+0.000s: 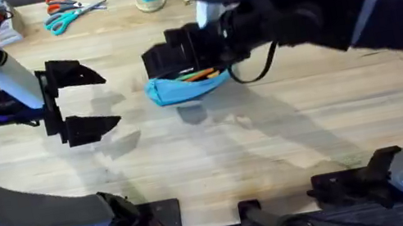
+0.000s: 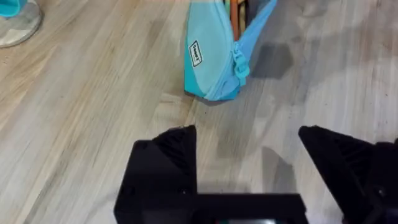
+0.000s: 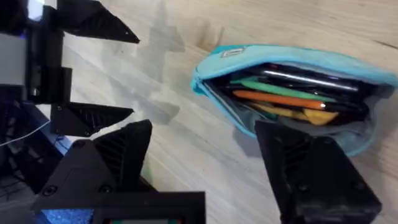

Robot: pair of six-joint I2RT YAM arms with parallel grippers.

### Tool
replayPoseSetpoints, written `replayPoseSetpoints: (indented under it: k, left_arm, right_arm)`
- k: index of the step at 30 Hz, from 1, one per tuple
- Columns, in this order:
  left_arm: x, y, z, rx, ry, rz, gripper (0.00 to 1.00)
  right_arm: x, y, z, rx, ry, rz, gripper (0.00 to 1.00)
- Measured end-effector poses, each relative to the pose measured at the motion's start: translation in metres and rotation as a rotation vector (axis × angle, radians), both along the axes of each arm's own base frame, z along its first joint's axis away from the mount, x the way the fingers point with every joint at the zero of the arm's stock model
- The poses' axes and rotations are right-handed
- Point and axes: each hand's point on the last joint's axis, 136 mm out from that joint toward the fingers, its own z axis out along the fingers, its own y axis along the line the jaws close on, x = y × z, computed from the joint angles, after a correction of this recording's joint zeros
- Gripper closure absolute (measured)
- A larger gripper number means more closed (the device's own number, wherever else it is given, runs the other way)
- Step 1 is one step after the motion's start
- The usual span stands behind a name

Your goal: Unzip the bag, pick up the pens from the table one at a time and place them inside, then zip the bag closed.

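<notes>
So the light blue pencil pouch [image 1: 184, 87] is lying on the wooden table [image 1: 275, 150] around the middle, unzipped, and in the right wrist view the green pen [image 3: 273, 86] and orange pen [image 3: 280, 99] are already inside along with a few other dark ones. My read is that only the zipping is left.

The right gripper [image 1: 175, 55] hovers right over the pouch with its fingers spread apart, holding nothing. The left gripper [image 1: 87, 100] sits just off the pouch's near end, also wide open and empty. The zipper pull [image 2: 241, 65] is at that end, facing the left gripper.

What could go sideways:
- The pouch is soft and nothing is pinning it, so if one gripper tugs the pull without the other holding the fabric, the whole thing will probably just slide along the table.
- That pull is tiny, easy to miss or pinch fabric instead.
- The pens look like they ride high near the opening, so the zipper could jam against one, or one could get nudged back out.
</notes>
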Motion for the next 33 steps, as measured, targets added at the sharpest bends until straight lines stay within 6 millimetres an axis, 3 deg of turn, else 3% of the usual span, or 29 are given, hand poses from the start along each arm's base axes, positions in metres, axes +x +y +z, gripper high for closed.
replayPoseSetpoints:
  k: [5, 15, 25, 33]
  left_arm:
    - [0.000, 0.000, 0.000, 0.000, 0.001, 0.000, 0.006]
    - [0.000, 0.000, 0.000, 0.000, 0.000, 0.000, 0.006]
    - [0.000, 0.000, 0.000, -0.001, -0.001, 0.001, 0.006]
    - [0.000, 0.000, 0.000, -0.002, -0.001, 0.001, 0.006]
  right_arm:
    - [-0.012, -0.001, -0.017, -0.034, 0.038, -0.025, 0.005]
    - [-0.028, 0.013, -0.020, -0.079, -0.007, -0.039, 0.004]
    - [-0.030, 0.022, -0.038, -0.140, -0.031, -0.072, 0.005]
    - [-0.031, 0.031, -0.037, -0.126, -0.056, -0.066, 0.004]
